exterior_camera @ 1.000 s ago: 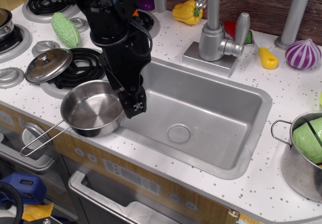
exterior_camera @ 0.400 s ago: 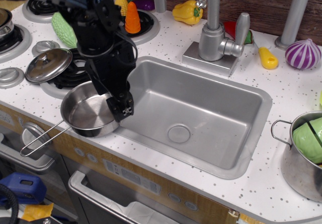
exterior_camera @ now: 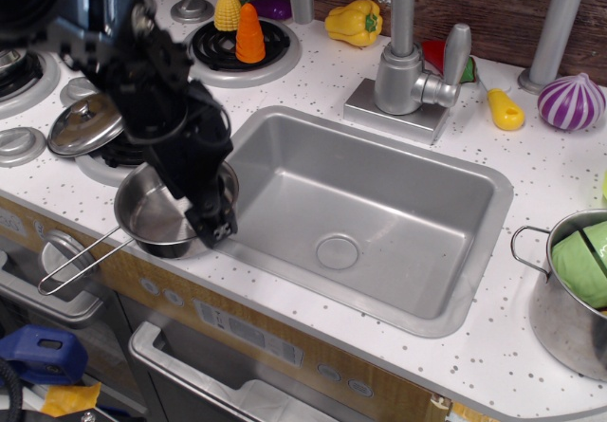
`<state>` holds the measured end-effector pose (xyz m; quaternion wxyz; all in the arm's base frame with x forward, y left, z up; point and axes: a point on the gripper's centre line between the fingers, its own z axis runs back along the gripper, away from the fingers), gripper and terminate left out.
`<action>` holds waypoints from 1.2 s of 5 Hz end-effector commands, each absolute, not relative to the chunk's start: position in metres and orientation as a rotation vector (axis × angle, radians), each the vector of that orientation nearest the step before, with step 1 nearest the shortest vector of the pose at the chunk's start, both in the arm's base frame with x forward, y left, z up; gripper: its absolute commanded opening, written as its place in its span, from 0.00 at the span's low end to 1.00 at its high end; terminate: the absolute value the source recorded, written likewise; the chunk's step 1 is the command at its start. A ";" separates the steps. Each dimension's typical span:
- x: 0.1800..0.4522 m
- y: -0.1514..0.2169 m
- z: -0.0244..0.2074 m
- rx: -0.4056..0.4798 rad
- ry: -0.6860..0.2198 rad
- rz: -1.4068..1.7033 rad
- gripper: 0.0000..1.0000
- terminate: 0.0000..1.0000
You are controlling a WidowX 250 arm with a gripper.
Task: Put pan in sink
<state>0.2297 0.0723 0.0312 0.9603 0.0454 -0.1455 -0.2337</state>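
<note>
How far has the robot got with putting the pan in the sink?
Nothing looks finished yet: the pan sits on the counter left of the sink, which holds nothing. In hand: the gripper is low at the pan's right rim; whether it grips is unclear. Left to do: lift the pan, move it right, set it down inside.

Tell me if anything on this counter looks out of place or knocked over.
Nothing is spilled or damaged. The lid lies off any pot, over a burner beside the pan, and the pan's handle sticks out past the counter edge. The sink is empty.
</note>
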 end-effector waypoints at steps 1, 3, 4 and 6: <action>0.228 0.082 0.023 0.136 -0.351 -0.453 1.00 0.00; 0.224 0.079 0.011 0.135 -0.397 -0.443 1.00 0.00; 0.223 0.079 0.010 0.116 -0.400 -0.445 0.00 0.00; 0.224 0.078 0.010 0.109 -0.409 -0.447 0.00 0.00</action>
